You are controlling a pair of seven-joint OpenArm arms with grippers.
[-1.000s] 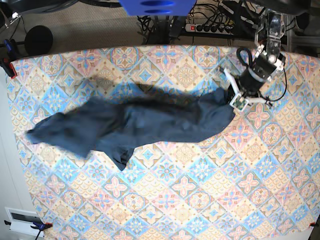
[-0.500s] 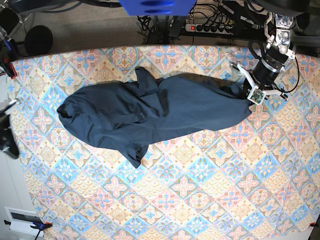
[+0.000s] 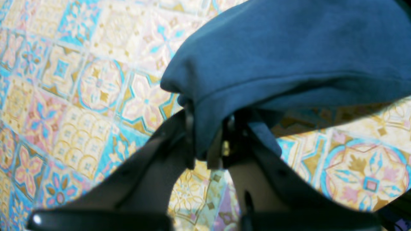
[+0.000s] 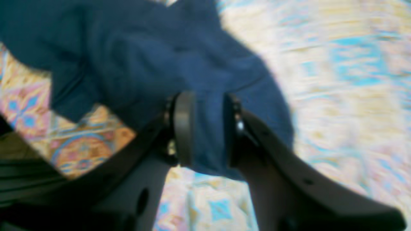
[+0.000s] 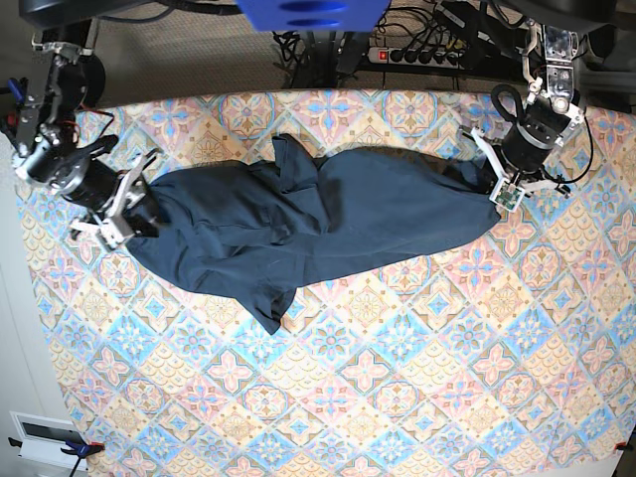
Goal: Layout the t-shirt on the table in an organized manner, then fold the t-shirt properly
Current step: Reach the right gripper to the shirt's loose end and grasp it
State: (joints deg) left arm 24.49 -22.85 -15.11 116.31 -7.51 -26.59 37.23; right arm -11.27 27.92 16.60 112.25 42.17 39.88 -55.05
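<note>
The dark navy t-shirt (image 5: 328, 224) lies stretched lengthwise across the patterned table (image 5: 397, 397), with one sleeve pointing toward the near side. My left gripper (image 5: 497, 189) is at the shirt's right end. In the left wrist view that gripper (image 3: 207, 141) is shut on a hemmed edge of the t-shirt (image 3: 289, 57), which hangs well above the table (image 3: 80, 80). My right gripper (image 5: 139, 214) is at the shirt's left end. The blurred right wrist view shows this gripper (image 4: 208, 128) with the t-shirt (image 4: 144, 57) lying below its parted, empty jaws.
A power strip (image 5: 417, 55) and cables lie behind the table's far edge. A blue part (image 5: 313, 12) hangs at top centre. A white box (image 5: 40, 437) sits off the near left corner. The left arm is close to the far right corner.
The shirt, swinging and bunched a second ago, now lies stretched out. My right arm has come into the base view at the left end. My left gripper has moved toward the far right.
</note>
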